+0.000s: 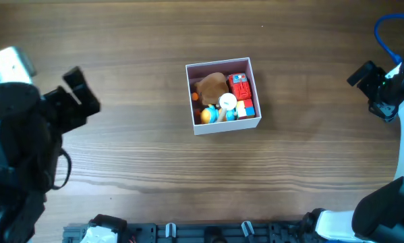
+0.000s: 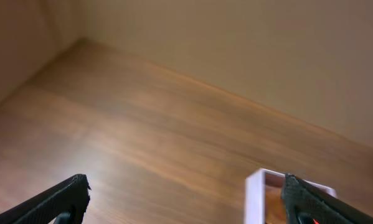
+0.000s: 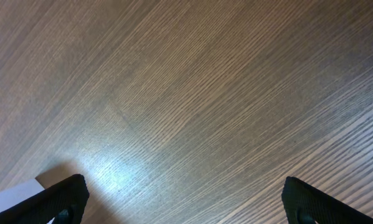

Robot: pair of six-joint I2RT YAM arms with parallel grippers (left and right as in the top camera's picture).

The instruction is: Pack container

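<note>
Toys crowd the container (image 1: 227,126), a square, shallow, lidless box with white outer walls and a pink inside. A brown lump (image 1: 212,86) fills its far left part and a red block (image 1: 240,86) stands along the right wall. A white round piece (image 1: 227,102) lies between them. An orange ball (image 1: 206,116) and small blue and yellow bits line the near wall. The box sits in the middle of the surface (image 1: 121,155), which is brown wood grain. The left wrist view shows a plain beige wall (image 2: 236,43) beyond its edge.

The left fingers (image 2: 65,199) are spread wide with nothing between them, well apart from the box, whose white corner shows past one tip. The right fingers (image 3: 307,199) are likewise parted and bare, over the wood far to the right. A blue cable (image 1: 384,34) loops by the right arm, and a black rail (image 1: 188,233) lines the near edge.
</note>
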